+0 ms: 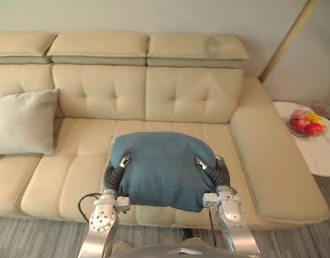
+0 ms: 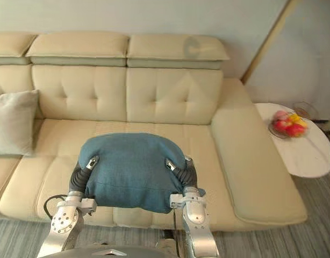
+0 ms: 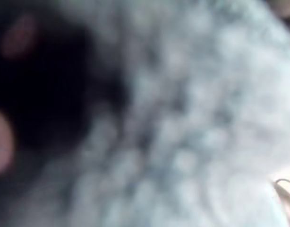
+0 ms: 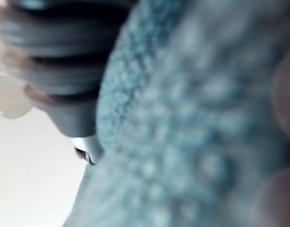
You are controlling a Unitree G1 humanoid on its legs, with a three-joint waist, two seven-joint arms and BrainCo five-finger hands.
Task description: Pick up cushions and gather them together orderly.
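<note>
A humanoid robot holds a blue cushion (image 1: 164,169) between both hands in front of a cream leather sofa (image 1: 192,99). The cushion hangs raised over the front of the right-hand seat, its broad face turned toward the camera and its lower edge covering the front edge of the seat.

The left hand (image 1: 124,160) grips the cushion's left side and the right hand (image 1: 202,163) grips its right side. Each hand has a silver, dark-tipped thumb pressed onto the near face of the fabric. The other fingers are hidden behind the cushion, so it sits pinched between the two hands. The dark ribbed wrist covers curve out from under the cushion's lower corners. In both wrist views the blue weave sits hard against the lens, though the right one also shows a dark ribbed cover and a silver tip.

A second cushion, a light grey cushion (image 1: 24,121), stands at the far left of the sofa. It is upright against the tufted backrest and well apart from the blue one.

Beyond the sofa's right arm stands a white round side table (image 1: 315,153), carrying a bowl of fruit (image 1: 306,124) in red and yellow. Grey striped carpet (image 1: 41,239) runs along the foot of the sofa.
</note>
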